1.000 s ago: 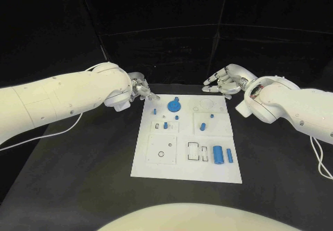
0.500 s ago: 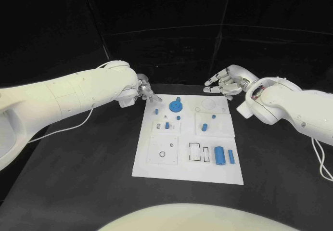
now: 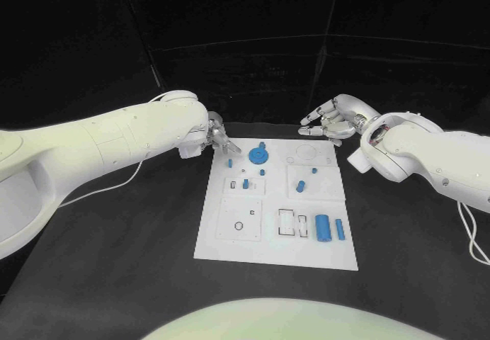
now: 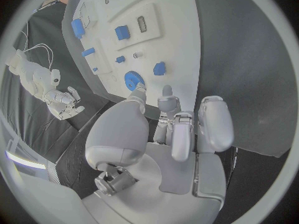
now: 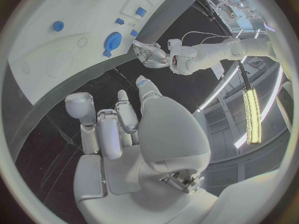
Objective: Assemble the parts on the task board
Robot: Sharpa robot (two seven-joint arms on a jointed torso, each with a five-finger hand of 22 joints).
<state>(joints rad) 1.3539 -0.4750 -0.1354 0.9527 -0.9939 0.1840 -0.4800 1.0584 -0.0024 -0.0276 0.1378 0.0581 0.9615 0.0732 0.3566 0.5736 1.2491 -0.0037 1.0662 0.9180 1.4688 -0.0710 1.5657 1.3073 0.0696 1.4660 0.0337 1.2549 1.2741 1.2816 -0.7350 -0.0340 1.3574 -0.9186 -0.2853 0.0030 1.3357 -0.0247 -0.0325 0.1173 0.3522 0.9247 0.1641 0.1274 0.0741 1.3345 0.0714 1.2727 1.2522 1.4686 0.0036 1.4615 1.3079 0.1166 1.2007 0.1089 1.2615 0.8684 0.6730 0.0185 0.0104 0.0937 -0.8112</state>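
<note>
The white task board [image 3: 229,244] lies in the middle of the black table. On its far half sit a round blue part [image 3: 258,152] and several small blue pieces, among them one [image 3: 300,186] near the centre. A blue cylinder [image 3: 323,228] and a slimmer blue bar [image 3: 339,228] lie at its near right. My left hand [image 3: 219,137] hovers at the board's far left corner, fingers apart and holding nothing; the left wrist view shows the left hand [image 4: 171,127] just short of the round blue part [image 4: 132,79]. My right hand [image 3: 328,122] hangs beyond the far right corner, empty, with the fingers of the right hand [image 5: 118,127] loosely spread.
The black table [image 3: 122,248] surrounds the board on every side. A white cable [image 3: 102,185] trails from my left arm over the table's left part. Black walls rise behind the table.
My left arm has swung inward, bringing its hand slightly closer to the board's far left corner. The right hand has hardly moved.
</note>
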